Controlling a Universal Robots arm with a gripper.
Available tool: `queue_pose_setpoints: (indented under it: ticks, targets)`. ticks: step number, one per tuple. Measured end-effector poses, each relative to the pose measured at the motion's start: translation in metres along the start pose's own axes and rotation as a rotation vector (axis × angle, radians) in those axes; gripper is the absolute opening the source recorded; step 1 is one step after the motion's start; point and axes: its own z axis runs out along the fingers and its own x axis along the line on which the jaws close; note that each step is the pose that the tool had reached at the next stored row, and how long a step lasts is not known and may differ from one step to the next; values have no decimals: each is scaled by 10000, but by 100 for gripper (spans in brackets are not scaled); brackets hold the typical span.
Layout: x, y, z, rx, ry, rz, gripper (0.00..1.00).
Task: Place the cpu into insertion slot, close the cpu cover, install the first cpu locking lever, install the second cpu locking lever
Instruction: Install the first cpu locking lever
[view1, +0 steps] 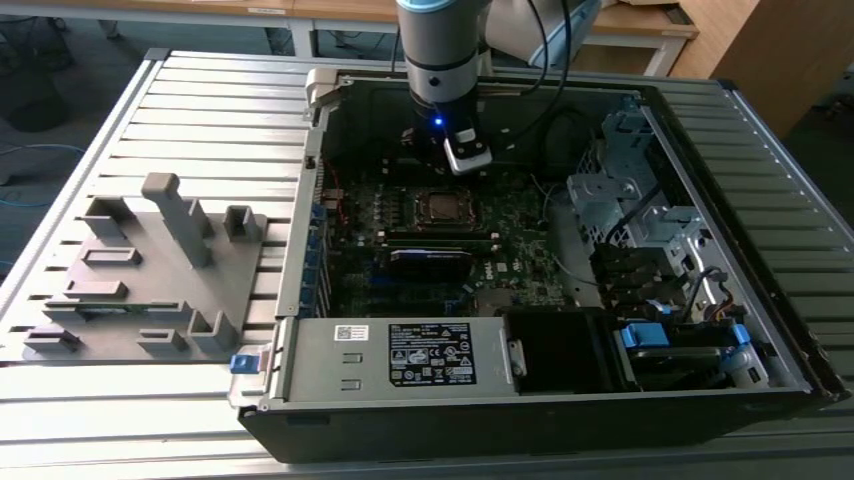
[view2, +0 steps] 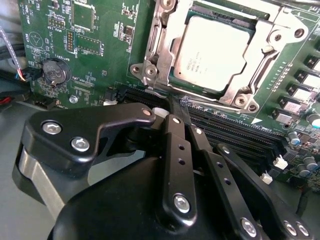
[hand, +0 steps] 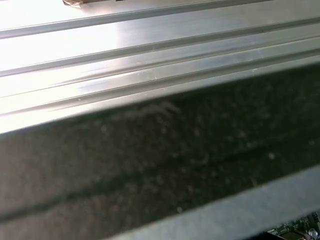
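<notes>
My tool (view2: 180, 107) sits nearest in the second wrist view, its black fingers (view2: 176, 150) drawn together to a clenched tip with nothing between them. That tip hangs just above the long black memory slots (view2: 235, 127) that run along one side of the socket, so there is little room on that side.

Just past the tip lies the cpu (view2: 212, 52), flat in the insertion slot (view2: 172, 80), its dull silver top facing up. The cpu cover (view2: 252, 60) lies down around it, the chip showing through the frame's window. The square sits skewed in this view, one corner pointing toward my tool. The locking levers lie flat along the frame. A round coin battery (view2: 52, 71) sits on the green motherboard (view2: 100, 45), well apart from the socket.

The exterior view gives what the wrist cannot: my arm (view1: 441, 50) comes straight down into the open computer case (view1: 534, 400), with the tool (view1: 465, 160) just behind the socket (view1: 441, 206). The case walls stand well apart from me on both sides. A labelled grey power-supply box (view1: 400, 355) fills the near edge, and drive cages (view1: 641, 210) crowd the exterior view's right. Outside the case, on the exterior view's left, a grey fixture tray (view1: 134, 270) rests on the slatted metal surface (view1: 200, 100).

In the first wrist view I see a dark case edge (hand: 160, 155) close up, with the ribbed surface (hand: 150, 50) beyond it.
</notes>
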Motion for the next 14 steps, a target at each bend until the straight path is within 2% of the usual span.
queue_pose_setpoints:
  ticks: [14]
  targets:
    - [-5, -28, 16, 4, 2, 1, 10]
